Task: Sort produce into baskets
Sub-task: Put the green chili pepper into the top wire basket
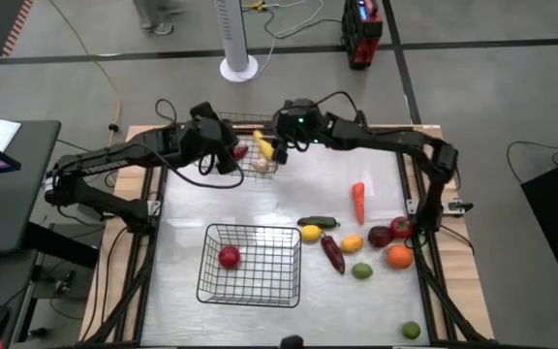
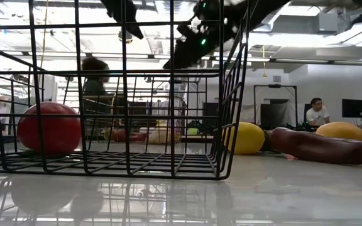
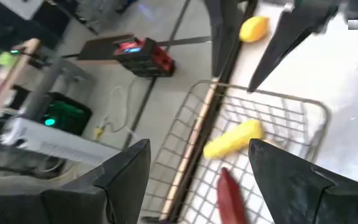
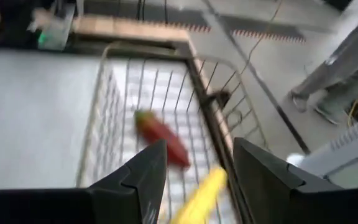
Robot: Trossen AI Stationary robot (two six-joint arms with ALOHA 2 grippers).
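Observation:
The smaller wire basket (image 1: 257, 155) stands at the table's far middle. A long yellow piece (image 1: 264, 147) and a long red piece (image 1: 240, 152) lie on its floor; both also show in the left wrist view (image 3: 232, 140) (image 3: 232, 196) and the right wrist view (image 4: 197, 193) (image 4: 163, 140). My left gripper (image 1: 229, 160) (image 3: 197, 180) is open and empty over the basket's left side. My right gripper (image 1: 283, 150) (image 4: 201, 171) is open well above the basket, its fingers (image 3: 219, 43) pointing mostly sideways, to the left. The larger basket (image 1: 250, 289) stands near the middle and holds a round red piece (image 1: 229, 257) (image 2: 49, 129).
Loose produce lies on the table's right half: a long red piece (image 1: 358, 202), a long green one (image 1: 318, 222), a dark red long one (image 1: 332, 254) and round yellow, red, orange and green ones around (image 1: 381, 242). A green piece (image 1: 411, 331) lies by the near edge.

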